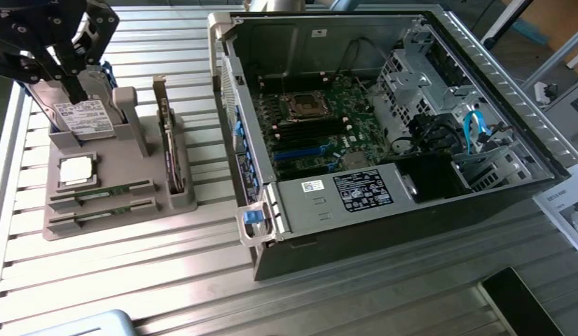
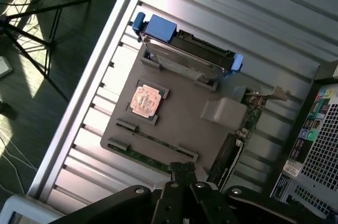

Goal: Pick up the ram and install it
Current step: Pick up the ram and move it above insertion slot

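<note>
Robot gripper [image 1: 80, 94] hangs over the gray holder [image 1: 120, 166], fingers shut and empty.

In the exterior view the black arm [image 1: 36, 38] reaches in at ten o'clock. Its gripper points down, close to the hard drive [image 1: 83, 117] that stands in the holder. The fingers are pressed together and hold nothing. The ram [image 1: 111, 190] stands on its long edge in a slot at the holder's six o'clock end, apart from the gripper. A second green stick [image 1: 111, 208] stands just beside it. The open computer case [image 1: 382, 241] sits at three o'clock from the holder. The hard drive has a white label and the power supply [image 1: 307, 203] a black one, but I cannot read the words.
</note>
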{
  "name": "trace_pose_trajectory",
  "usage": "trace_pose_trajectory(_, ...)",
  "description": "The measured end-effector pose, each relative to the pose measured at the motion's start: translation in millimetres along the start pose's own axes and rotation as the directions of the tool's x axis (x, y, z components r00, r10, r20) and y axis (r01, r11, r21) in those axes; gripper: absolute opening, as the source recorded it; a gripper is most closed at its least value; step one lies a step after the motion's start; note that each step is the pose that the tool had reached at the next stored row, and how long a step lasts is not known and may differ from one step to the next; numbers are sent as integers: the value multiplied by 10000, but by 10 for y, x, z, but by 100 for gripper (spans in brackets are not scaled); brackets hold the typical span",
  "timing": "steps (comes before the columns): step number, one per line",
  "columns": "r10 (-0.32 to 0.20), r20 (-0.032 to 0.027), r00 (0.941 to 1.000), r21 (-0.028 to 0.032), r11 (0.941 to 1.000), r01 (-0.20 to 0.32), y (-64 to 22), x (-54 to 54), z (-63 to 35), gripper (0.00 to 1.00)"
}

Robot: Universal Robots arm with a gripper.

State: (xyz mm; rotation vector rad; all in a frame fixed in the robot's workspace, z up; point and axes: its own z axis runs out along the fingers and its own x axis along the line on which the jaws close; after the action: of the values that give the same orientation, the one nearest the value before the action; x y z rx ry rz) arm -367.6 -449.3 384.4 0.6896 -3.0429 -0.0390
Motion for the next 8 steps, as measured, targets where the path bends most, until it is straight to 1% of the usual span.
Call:
trace_pose_trajectory(2,-336,-10,9994,5,9994,336,0,0,0,11)
trace_pose_trajectory(5,-672,-20,9977,9,9977,672,0,0,0,11)
trace_pose_trajectory(8,-1102,-33,9939,15,9939,1102,0,0,0,11)
